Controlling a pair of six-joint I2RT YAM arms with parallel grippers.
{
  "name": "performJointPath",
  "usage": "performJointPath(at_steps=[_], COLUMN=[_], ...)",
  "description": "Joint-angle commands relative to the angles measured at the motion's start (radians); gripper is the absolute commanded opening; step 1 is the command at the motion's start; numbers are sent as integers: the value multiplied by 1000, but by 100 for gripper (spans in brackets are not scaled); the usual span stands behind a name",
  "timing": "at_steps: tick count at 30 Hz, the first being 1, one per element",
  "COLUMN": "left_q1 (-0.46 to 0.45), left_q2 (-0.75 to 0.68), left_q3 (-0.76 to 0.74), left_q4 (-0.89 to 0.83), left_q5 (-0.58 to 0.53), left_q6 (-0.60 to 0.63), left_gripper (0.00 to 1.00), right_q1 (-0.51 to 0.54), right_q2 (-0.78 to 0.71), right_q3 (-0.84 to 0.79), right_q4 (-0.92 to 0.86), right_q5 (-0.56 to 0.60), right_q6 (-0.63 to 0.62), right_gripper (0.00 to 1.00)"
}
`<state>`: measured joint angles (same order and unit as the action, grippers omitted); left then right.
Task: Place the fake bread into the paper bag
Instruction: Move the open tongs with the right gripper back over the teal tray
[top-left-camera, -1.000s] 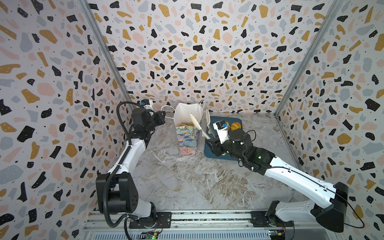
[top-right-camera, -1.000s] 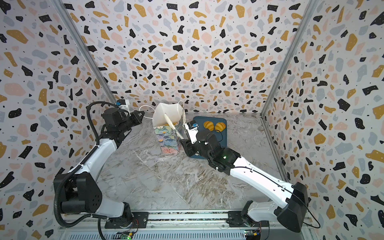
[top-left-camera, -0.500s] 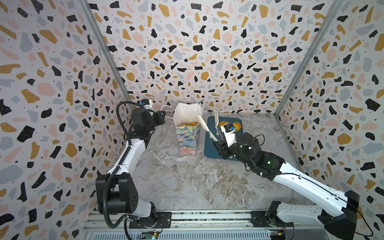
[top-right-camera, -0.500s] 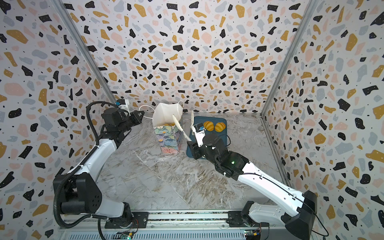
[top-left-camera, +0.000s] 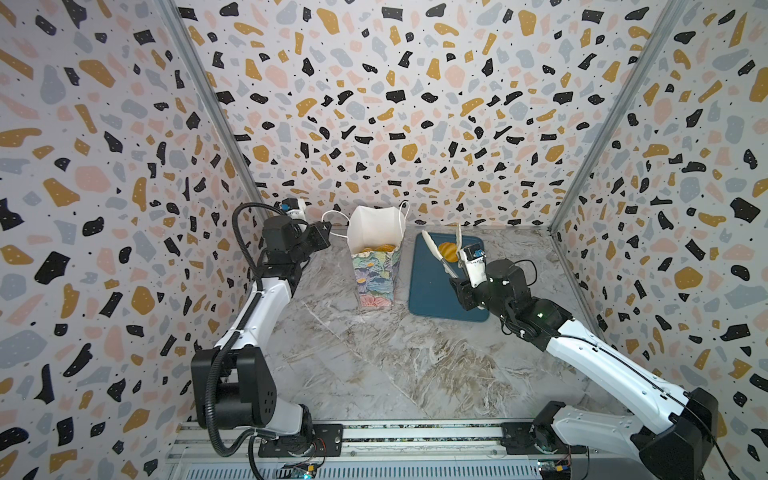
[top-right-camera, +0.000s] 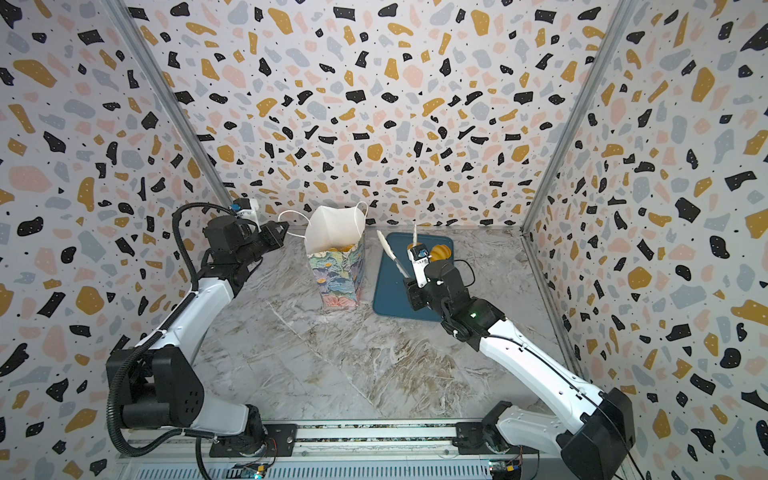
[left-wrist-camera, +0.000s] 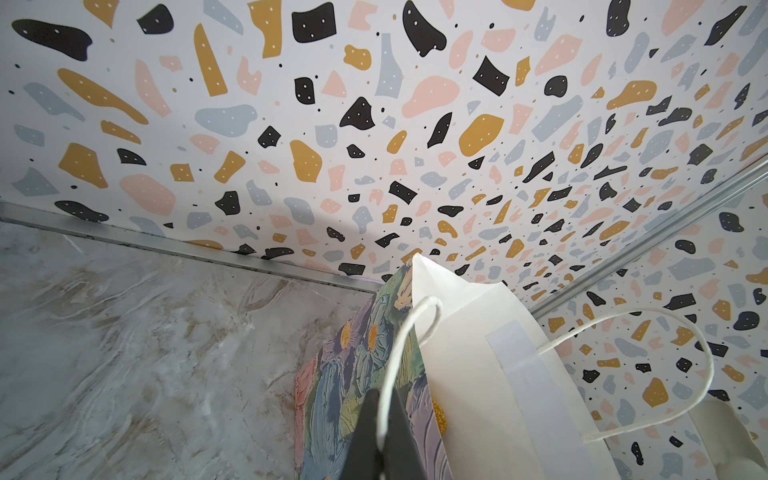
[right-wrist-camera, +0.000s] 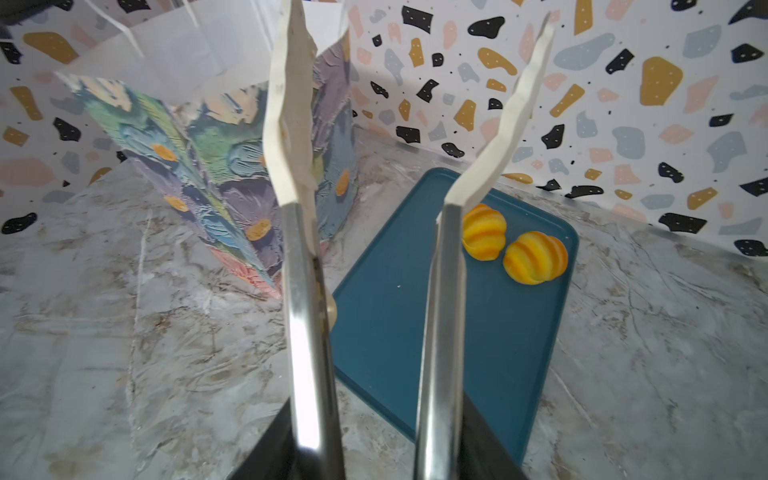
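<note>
The paper bag (top-left-camera: 376, 270) (top-right-camera: 338, 272) stands upright at the back, floral outside and white inside, with fake bread (top-left-camera: 376, 248) showing in its mouth. My left gripper (top-left-camera: 326, 229) (left-wrist-camera: 380, 399) is shut on its white cord handle (left-wrist-camera: 405, 332). My right gripper (top-left-camera: 463, 286) (right-wrist-camera: 374, 432) is part open, holding steel tongs (right-wrist-camera: 307, 291) with white tips. The tongs are spread and hold nothing above the tray. Two striped rolls (right-wrist-camera: 484, 232) (right-wrist-camera: 535, 257) lie on the tray's far end; one striped roll (top-right-camera: 439, 252) also shows in a top view.
A flat dark-blue tray (top-left-camera: 432, 295) (right-wrist-camera: 415, 324) lies right of the bag, almost touching it. Terrazzo walls enclose the marble floor (top-left-camera: 374, 365) on three sides. The bag's second handle (left-wrist-camera: 665, 353) loops loosely behind it.
My right arm has swung the empty tongs away from the bag's mouth, rightwards over the tray. The left gripper keeps its hold on the handle and has not moved.
</note>
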<state>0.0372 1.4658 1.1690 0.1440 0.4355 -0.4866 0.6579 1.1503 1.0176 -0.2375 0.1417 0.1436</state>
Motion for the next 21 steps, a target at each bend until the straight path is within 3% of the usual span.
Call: performJointPath(at_steps=[1,8,21], left_q1=[-3,-3,-3], left_q2=[-4,11,14], left_q3=[-13,-12,-14], left_q4=[56,56,54], left_q5=[6,10,4], left_q6=[-3,-7,-3], left_gripper=[0,0,0], right_q1=[-64,-191,-260], right_q2=[-2,68,181], right_q3=[-9,-20,-1], right_q4=[64,82,106], right_q5=[-69,-132,-136], right_q6=[-33,-57,-117], right_gripper=[49,49,50])
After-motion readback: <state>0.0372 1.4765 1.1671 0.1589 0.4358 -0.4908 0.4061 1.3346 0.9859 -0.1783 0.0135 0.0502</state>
